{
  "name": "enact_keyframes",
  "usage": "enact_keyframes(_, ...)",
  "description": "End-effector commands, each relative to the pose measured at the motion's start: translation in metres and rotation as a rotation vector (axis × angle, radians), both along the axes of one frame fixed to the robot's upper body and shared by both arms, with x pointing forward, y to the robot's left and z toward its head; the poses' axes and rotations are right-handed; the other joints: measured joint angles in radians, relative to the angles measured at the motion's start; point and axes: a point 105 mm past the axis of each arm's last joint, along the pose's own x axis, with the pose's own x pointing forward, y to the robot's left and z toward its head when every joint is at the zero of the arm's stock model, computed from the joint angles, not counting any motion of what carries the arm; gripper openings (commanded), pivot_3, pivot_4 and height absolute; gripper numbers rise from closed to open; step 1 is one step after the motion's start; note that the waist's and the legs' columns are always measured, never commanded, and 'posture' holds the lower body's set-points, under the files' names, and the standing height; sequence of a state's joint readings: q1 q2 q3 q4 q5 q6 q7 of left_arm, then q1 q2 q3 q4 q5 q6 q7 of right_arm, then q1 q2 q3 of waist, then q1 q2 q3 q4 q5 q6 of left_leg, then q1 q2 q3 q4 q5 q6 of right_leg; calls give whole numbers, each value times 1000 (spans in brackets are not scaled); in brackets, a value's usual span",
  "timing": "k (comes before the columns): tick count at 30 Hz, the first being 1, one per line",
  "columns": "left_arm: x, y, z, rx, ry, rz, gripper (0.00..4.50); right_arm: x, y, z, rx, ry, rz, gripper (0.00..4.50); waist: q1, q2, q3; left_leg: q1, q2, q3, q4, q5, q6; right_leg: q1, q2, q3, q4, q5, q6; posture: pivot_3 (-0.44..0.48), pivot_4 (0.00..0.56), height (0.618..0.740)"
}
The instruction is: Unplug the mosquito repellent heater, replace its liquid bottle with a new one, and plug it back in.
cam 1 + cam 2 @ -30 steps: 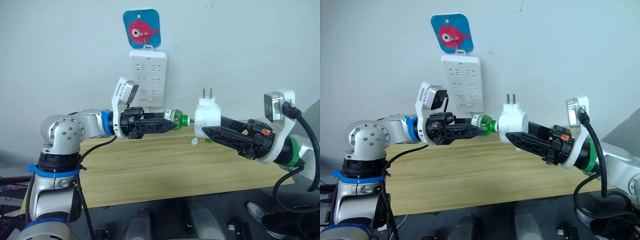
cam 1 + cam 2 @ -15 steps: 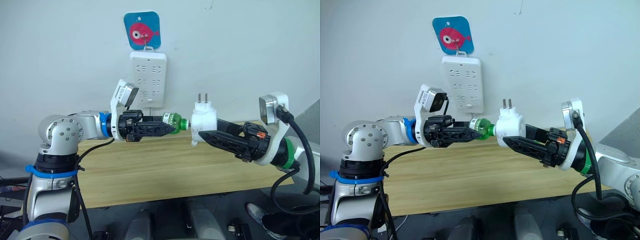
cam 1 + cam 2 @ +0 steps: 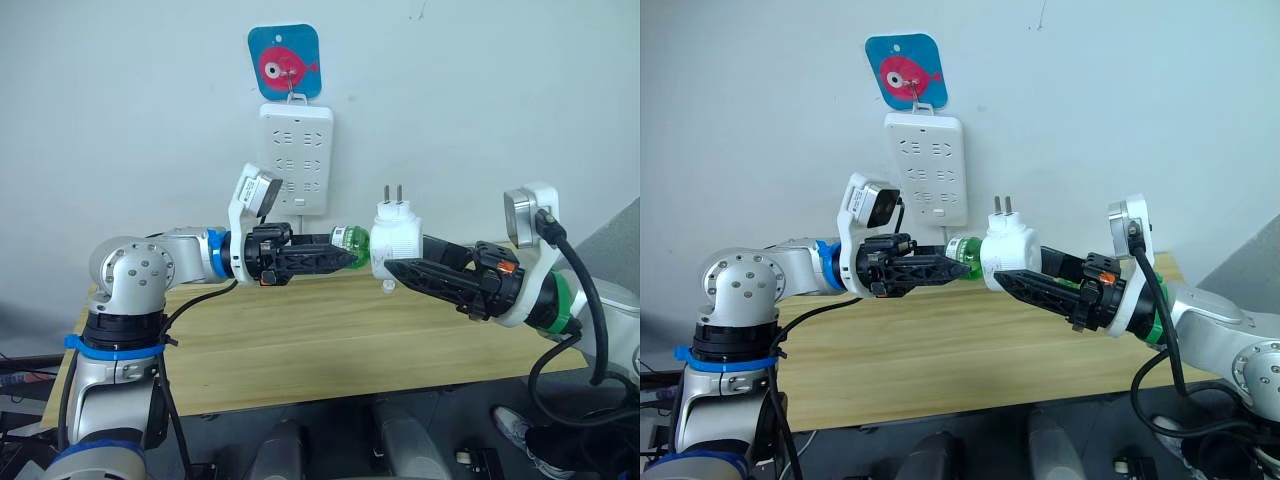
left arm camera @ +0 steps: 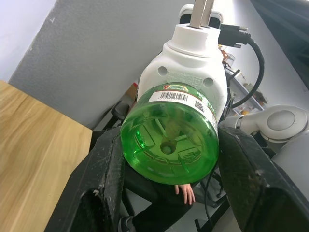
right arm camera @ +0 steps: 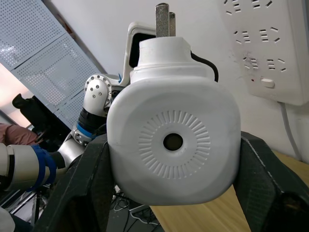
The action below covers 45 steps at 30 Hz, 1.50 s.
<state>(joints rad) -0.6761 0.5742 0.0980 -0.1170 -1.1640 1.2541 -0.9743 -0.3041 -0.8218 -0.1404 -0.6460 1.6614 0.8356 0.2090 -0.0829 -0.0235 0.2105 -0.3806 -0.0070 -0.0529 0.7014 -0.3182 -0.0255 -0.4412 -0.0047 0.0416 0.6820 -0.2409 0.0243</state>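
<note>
Left eye view: above the counter (image 3: 330, 340), the left end effector (image 3: 340, 257) grips a green bottle (image 3: 352, 240) lying horizontally, neck seated in the mosquito repellent heater (image 3: 396, 240) clamped by the right end effector (image 3: 400, 268), prongs up

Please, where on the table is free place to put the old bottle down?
The table is bare along its near edge and toward its left end. One small white piece lies near the back, under the heater. Above the back part it is crowded: both grippers meet there with heater and bottle.
</note>
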Motion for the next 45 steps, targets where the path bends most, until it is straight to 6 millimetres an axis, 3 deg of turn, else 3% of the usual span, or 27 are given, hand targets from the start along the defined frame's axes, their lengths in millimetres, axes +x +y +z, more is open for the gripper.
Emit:
enact_keyframes(1, -14, -7, 9, -31, -63, -71, 2439, -5, 7, 5, -8, -30, 31, 2945, 0, 0, 0, 0, 0, 0, 0, 0, 0, 0, 0, 0, 0, 0, 0, -119, 146, 740)
enact_keyframes(12, -17, -15, 4, -38, -74, -97, 2439, -15, 12, 6, -20, 107, 121, 2945, 0, 0, 0, 0, 0, 0, 0, -1, 1, 0, 0, 0, 0, 0, 0, -126, 150, 740)
enact_keyframes(17, -12, -16, 4, -57, -68, -67, 2439, -14, 12, 6, -34, 129, 112, 4500, 0, 0, 0, 0, 0, 0, 1, -1, 1, 1, 0, 0, -1, 0, 0, -127, 151, 740)
enact_keyframes(32, 3, -19, 7, -127, -14, 29, 2439, -18, 6, 3, -104, 109, 93, 4500, 0, 0, -1, 0, 0, 0, 1, -1, 2, 1, 0, 0, 0, 1, 1, -139, 150, 740)
enact_keyframes(45, 14, -19, 10, -163, 21, 89, 2439, -38, 4, -21, -296, -35, 149, 4500, 1, 0, -1, 0, 0, 0, 4, -1, 2, 1, 1, 0, 0, 2, 2, -141, 150, 740)
